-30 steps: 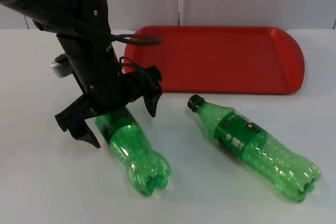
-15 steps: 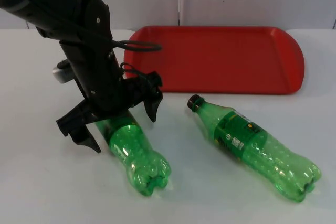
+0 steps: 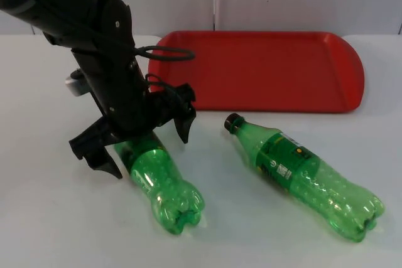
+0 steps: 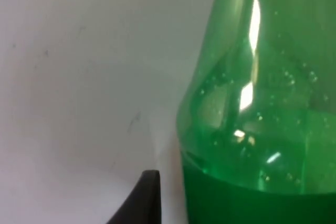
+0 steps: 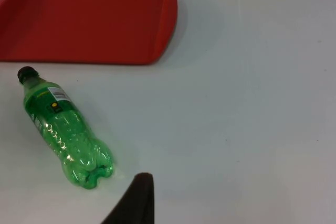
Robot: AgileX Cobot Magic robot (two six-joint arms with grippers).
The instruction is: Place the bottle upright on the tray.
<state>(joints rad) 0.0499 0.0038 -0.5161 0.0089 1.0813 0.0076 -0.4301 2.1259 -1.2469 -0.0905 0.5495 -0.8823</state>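
Green plastic bottle [image 3: 160,183] lies on the white counter [image 3: 50,218], its neck end between the wide-spread fingers of the left end effector [image 3: 146,144]. A labelled green bottle [image 3: 304,177] lies well right; the red tray [image 3: 264,70] sits beyond.

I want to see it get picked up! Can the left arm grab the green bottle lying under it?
Probably yes. The left gripper hangs open right over the left bottle, a finger on each side of its upper part, and nothing else sits between them. The bottle lies flat on the white table.
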